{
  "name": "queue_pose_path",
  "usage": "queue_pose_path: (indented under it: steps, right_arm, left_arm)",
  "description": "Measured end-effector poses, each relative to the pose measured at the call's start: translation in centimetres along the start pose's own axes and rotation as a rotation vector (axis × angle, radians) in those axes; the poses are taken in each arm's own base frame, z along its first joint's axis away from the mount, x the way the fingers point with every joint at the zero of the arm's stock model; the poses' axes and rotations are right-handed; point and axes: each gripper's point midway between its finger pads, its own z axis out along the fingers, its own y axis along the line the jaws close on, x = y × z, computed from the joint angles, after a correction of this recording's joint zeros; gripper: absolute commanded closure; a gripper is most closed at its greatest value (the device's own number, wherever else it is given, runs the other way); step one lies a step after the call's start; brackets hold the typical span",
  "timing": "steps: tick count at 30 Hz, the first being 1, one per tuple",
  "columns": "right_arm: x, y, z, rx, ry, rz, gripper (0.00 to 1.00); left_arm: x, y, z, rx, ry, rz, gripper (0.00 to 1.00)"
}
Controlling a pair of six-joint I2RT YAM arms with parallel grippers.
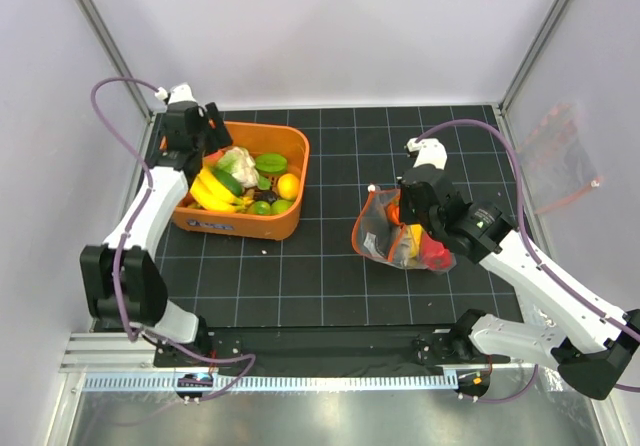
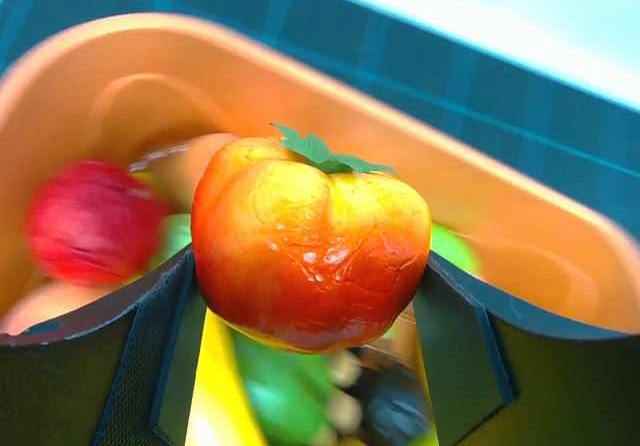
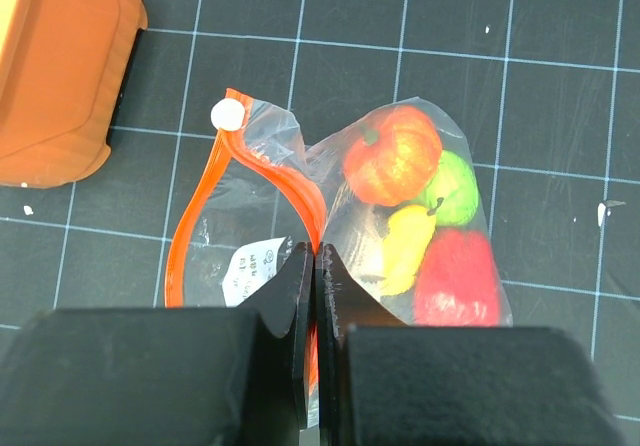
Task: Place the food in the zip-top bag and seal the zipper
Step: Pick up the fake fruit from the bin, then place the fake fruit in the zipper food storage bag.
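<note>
My left gripper [image 2: 310, 306] is shut on a glossy red-orange toy fruit [image 2: 310, 246] with a green leaf, held above the orange tub [image 1: 243, 181]; in the top view this gripper [image 1: 197, 151] hangs over the tub's left end. My right gripper [image 3: 318, 266] is shut on the red-orange zipper strip [image 3: 290, 181] of the clear zip-top bag [image 3: 400, 216], holding its mouth open; the white tab [image 3: 228, 115] is at the strip's far end. Inside the bag lie an orange pumpkin [image 3: 392, 154], a lime-green fruit [image 3: 455, 188], a yellow piece [image 3: 403, 249] and a red piece [image 3: 458, 276]. The bag [image 1: 400, 231] shows right of centre.
The tub holds several more toy foods: yellow bananas [image 1: 212, 194], a white cauliflower [image 1: 236, 159], green pieces [image 1: 270, 163], a yellow-orange fruit [image 1: 288, 186]. A red apple [image 2: 90, 221] is blurred below my left gripper. White walls and metal posts surround the black gridded mat [image 1: 320, 276].
</note>
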Motion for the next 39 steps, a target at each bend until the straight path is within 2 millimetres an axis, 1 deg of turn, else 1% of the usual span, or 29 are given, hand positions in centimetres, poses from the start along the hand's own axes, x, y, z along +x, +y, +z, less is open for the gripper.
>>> queue_pose_path:
  steps: [2, 5, 6, 11, 15, 17, 20, 22, 23, 25, 27, 30, 32, 35, 39]
  right_arm:
    - [0.0, 0.1, 0.0, -0.005, 0.002, 0.000, 0.99]
    - [0.1, 0.4, 0.0, -0.018, 0.008, 0.001, 0.99]
    - [0.1, 0.6, 0.1, -0.026, 0.010, 0.001, 0.99]
    - [-0.1, 2.0, 0.6, -0.077, 0.021, 0.007, 0.99]
    - [-0.7, 3.4, 0.8, -0.128, 0.019, 0.017, 0.99]
    - [-1.3, 3.8, 0.6, -0.145, 0.005, 0.026, 0.99]
    - [-2.1, 4.1, 0.4, -0.159, -0.015, 0.038, 0.99]
    - [-2.3, 4.4, 0.4, -0.170, -0.022, 0.049, 0.99]
    - [-2.5, 4.6, 0.4, -0.178, -0.025, 0.054, 0.99]
    - [-2.6, 4.8, 0.3, -0.189, -0.030, 0.068, 0.99]
    - [-2.7, 5.0, 0.4, -0.196, -0.038, 0.083, 0.99]
    - [-2.6, 5.1, 0.6, -0.199, -0.044, 0.103, 0.99]
    - [-2.6, 5.1, 0.7, -0.200, -0.050, 0.115, 0.99]
    - [-2.6, 4.9, 0.7, -0.194, -0.058, 0.127, 0.99]
    - [-2.8, 4.5, 0.7, -0.181, -0.069, 0.135, 0.99]
  left_arm:
    - [-0.7, -2.3, -2.0, 0.082, -0.040, -0.009, 0.53]
    - [-0.6, -5.6, -4.5, 0.188, -0.062, -0.011, 0.57]
    - [-0.3, -6.7, -5.3, 0.228, -0.061, -0.009, 0.59]
    - [1.1, -11.0, -9.3, 0.405, -0.036, -0.020, 0.61]
    - [3.1, -14.7, -13.4, 0.571, 0.010, -0.011, 0.62]
    - [4.5, -17.4, -16.4, 0.678, 0.040, 0.010, 0.62]
    - [6.2, -20.5, -20.4, 0.815, 0.072, 0.045, 0.62]
    - [7.2, -22.0, -22.6, 0.884, 0.095, 0.060, 0.62]
    - [7.7, -22.5, -23.3, 0.905, 0.103, 0.064, 0.62]
    - [8.5, -23.4, -24.1, 0.932, 0.120, 0.075, 0.62]
    - [9.4, -24.2, -24.3, 0.946, 0.140, 0.089, 0.63]
    - [11.2, -25.5, -23.9, 0.948, 0.181, 0.115, 0.64]
    - [12.7, -26.2, -23.5, 0.944, 0.213, 0.137, 0.64]
    - [14.5, -26.8, -23.6, 0.940, 0.247, 0.163, 0.64]
    - [15.1, -27.3, -24.6, 0.960, 0.247, 0.180, 0.65]
